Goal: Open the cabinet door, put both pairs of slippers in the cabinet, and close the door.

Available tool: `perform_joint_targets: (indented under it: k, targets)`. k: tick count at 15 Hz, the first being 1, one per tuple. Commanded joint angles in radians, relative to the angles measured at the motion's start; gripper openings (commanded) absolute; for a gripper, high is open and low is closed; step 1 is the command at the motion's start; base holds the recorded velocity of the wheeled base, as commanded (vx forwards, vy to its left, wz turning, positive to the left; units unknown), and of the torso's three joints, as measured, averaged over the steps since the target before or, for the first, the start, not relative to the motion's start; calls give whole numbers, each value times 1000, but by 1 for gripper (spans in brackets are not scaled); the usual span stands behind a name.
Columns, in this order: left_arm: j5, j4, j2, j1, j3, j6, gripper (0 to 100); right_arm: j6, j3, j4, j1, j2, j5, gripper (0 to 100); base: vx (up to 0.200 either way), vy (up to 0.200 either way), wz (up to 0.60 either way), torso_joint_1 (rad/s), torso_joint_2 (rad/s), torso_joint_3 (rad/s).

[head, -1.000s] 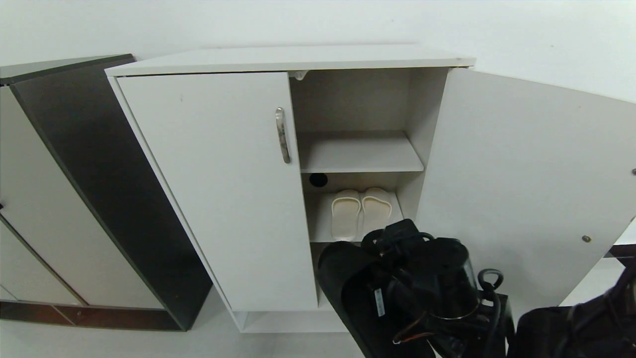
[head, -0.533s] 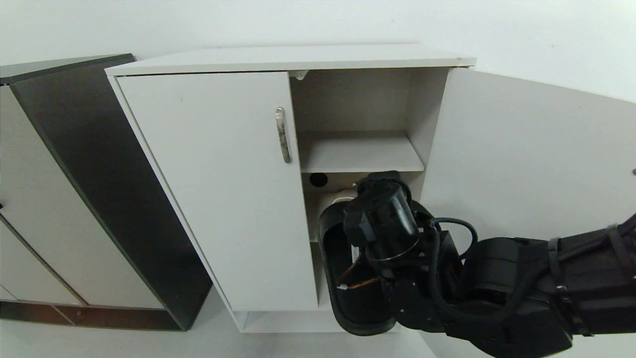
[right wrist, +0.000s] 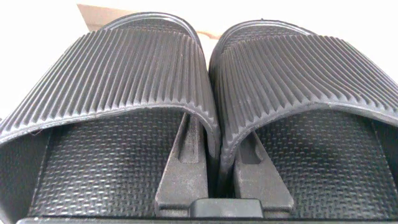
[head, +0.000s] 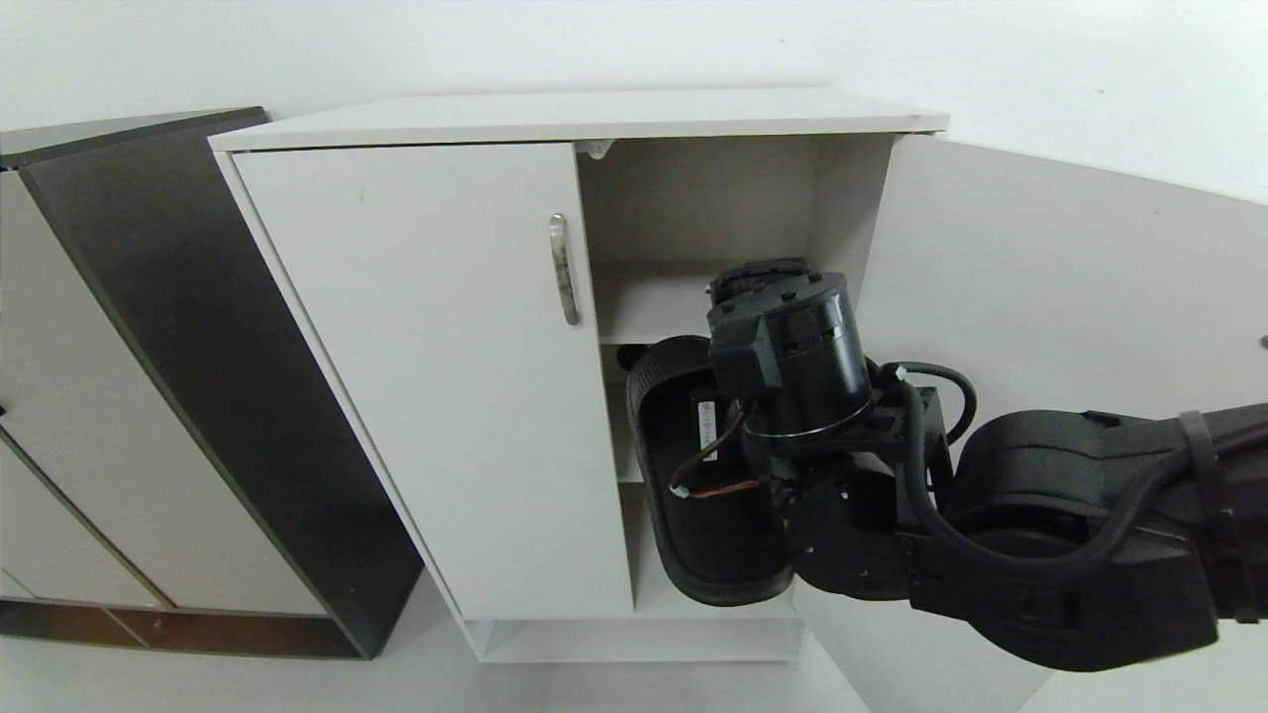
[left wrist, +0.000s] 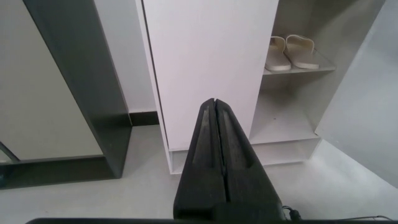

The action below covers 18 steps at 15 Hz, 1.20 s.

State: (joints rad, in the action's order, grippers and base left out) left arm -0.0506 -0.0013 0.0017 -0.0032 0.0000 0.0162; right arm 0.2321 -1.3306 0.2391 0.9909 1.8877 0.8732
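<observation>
Right gripper (right wrist: 221, 186): one finger sits inside each shoe of the black slippers (right wrist: 149, 87). The jaws are squeezed on the two inner side walls where the shoes touch, so I carry the pair as one bundle.

In the head view the black pair is at frame centre, just in front of the cabinet's open right half. Its long axis runs near vertical in the frame. The top end is up by the upper shelf (head: 654, 297) and the bottom end is down near the cabinet base.

Left gripper (left wrist: 216, 143): fingers pressed flat together, nothing between them. It is at low centre of its frame, well back from the cabinet (head: 575, 114), aimed at the edge of the closed left door (head: 426, 376) with its handle (head: 563, 269).

The right door (head: 1040, 317) is swung wide at frame right.

Further in, the white slippers (left wrist: 291, 53) lie side by side on the middle shelf (left wrist: 292, 70), upper right of the left wrist frame, with the bottom compartment (left wrist: 280, 124) below them.

Judgement: door is open and one pair is stowed, so the black pair goes in next. The opening lies straight beyond the pair and my right arm is the nearer one. The pair stands on end across the shelf edges. I'd guess its long axis must tip level and point inward, at the upper shelf or the bottom compartment, or it may clip a shelf edge.
</observation>
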Motion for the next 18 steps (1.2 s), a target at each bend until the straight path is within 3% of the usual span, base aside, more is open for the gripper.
perform_joint_targets:
  k: [1,4,18]
  targets:
    - [0,0,1,0,0,1,0,0,1,0,0,-16,0,0,0,0,0,0,0,0]
    - [0,0,1,0,0,-1,0,1,5,2,-1,-12,0,0,0,0,0,0,0,0]
    - [0,0,1,0,0,1,0,1,-25,3,9,22,0,0,186,0,0,1,3,2]
